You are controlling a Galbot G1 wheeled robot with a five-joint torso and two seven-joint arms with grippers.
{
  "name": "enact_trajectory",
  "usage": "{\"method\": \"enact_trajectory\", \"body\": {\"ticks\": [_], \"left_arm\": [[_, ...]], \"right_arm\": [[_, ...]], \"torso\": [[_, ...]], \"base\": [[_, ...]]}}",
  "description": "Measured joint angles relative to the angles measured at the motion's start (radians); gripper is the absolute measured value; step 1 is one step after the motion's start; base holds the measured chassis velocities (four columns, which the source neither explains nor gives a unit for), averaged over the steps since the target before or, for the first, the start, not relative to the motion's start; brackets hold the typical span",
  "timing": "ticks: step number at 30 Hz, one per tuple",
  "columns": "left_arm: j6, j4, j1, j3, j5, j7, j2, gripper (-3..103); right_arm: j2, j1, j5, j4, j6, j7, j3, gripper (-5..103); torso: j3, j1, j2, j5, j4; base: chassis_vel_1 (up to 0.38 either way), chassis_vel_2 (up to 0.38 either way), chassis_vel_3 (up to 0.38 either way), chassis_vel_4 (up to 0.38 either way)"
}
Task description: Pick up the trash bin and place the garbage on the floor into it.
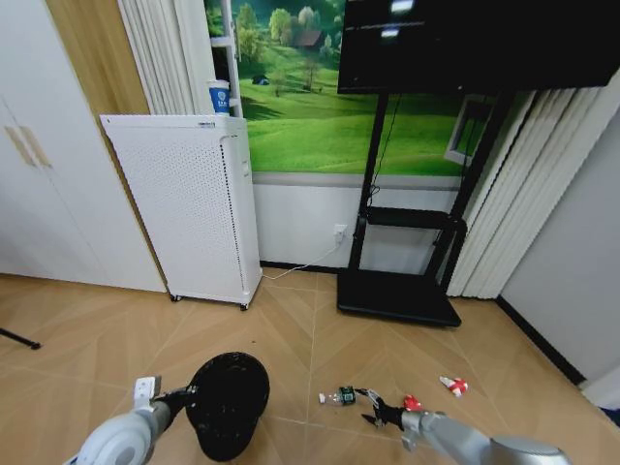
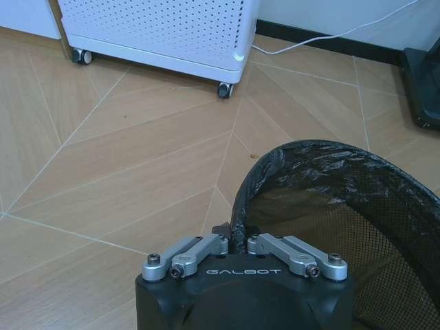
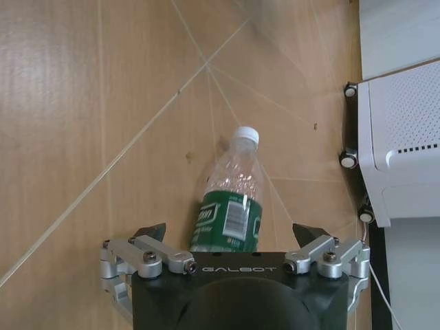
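Observation:
The black mesh trash bin point(image 1: 229, 402) is lined with a black bag and tilts above the wooden floor. My left gripper point(image 1: 184, 396) is shut on its rim, and the left wrist view shows the left gripper point(image 2: 236, 238) pinching the edge of the trash bin point(image 2: 344, 220). The garbage lies to the right. A clear bottle with a green label point(image 1: 339, 396) lies on its side, with my right gripper point(image 1: 372, 407) open just beside it. In the right wrist view the bottle point(image 3: 230, 196) lies between the spread fingers of the right gripper point(image 3: 230, 235). Two red-and-white wrappers point(image 1: 412, 402) point(image 1: 452, 386) lie farther right.
A tall white perforated appliance on castors point(image 1: 189, 203) stands at the back left, with its cable running along the wall. A black TV stand base point(image 1: 397, 294) sits at the back right. Open wooden floor point(image 1: 310, 339) lies between them.

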Motion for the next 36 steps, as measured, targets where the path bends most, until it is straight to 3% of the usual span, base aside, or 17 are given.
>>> {"method": "enact_trajectory", "body": {"ticks": [10, 28, 36], "left_arm": [[-0.006, -0.026, 0.03, -0.009, 0.021, 0.006, -0.015, 7], [-0.018, -0.108, 0.107, -0.043, 0.06, 0.007, -0.052, 7], [-0.019, -0.115, 0.079, -0.03, 0.053, 0.002, -0.051, 7]], "right_arm": [[0.077, 0.003, 0.025, -0.052, 0.01, -0.005, -0.003, 100], [0.076, 0.01, 0.074, -0.073, 0.013, -0.026, -0.012, 100], [0.135, 0.01, 0.118, -0.112, 0.003, -0.073, -0.029, 100]], "torso": [[0.0, 0.0, 0.0, 0.0004, -0.0001], [0.0, 0.0, 0.0, 0.0001, -0.0001], [0.0, 0.0, 0.0, 0.0001, 0.0]], "base": [[0.0, 0.0, 0.0, 0.0], [0.0, 0.0, 0.0, 0.0], [0.0, 0.0, 0.0, 0.0]]}}
